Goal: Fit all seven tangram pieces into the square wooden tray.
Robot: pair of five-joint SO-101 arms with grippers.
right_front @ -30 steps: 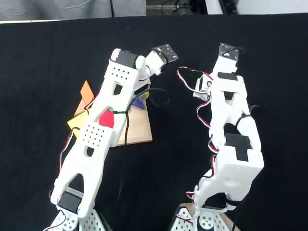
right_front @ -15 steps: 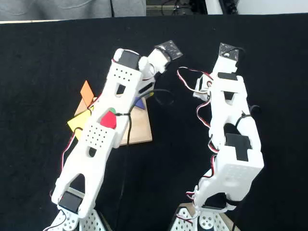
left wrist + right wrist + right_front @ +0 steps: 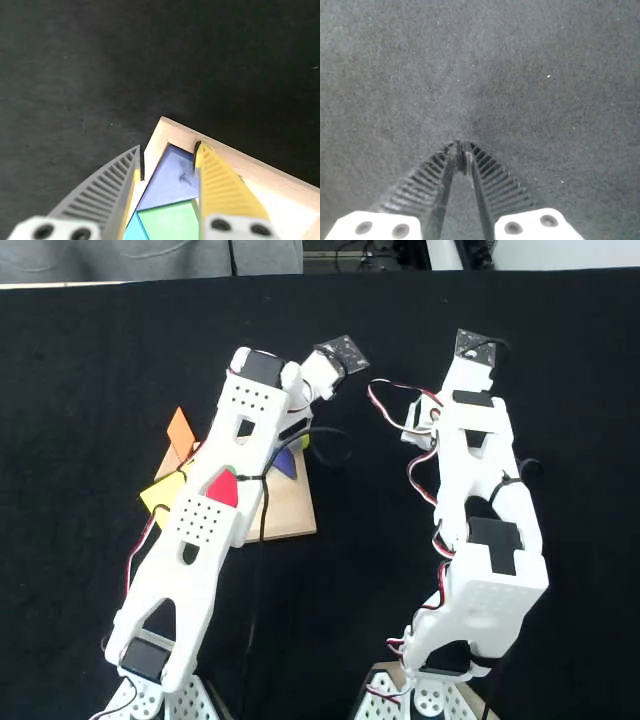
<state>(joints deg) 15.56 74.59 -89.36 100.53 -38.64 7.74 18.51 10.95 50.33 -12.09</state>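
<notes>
The square wooden tray [image 3: 292, 512] lies under my left arm. In the left wrist view a blue triangle [image 3: 172, 177] lies flat in the tray's corner [image 3: 165, 126], with a green piece [image 3: 167, 222] and a cyan piece [image 3: 131, 231] against it. My left gripper [image 3: 169, 150] hangs open just above that corner, one finger on each side of the blue triangle and tray floor showing beside the yellow finger. An orange piece [image 3: 180, 430] and a yellow piece [image 3: 160, 492] lie at the tray's left side. My right gripper [image 3: 462, 145] is shut on nothing above bare black cloth.
Black cloth [image 3: 100, 360] covers the whole table. The right arm [image 3: 480, 490] stretches up the right half, well apart from the tray. The left arm hides most of the tray's inside from above. Cables loop between the two arms.
The left arm's wrist came down slightly over the tray's far corner. The right arm has kept still.
</notes>
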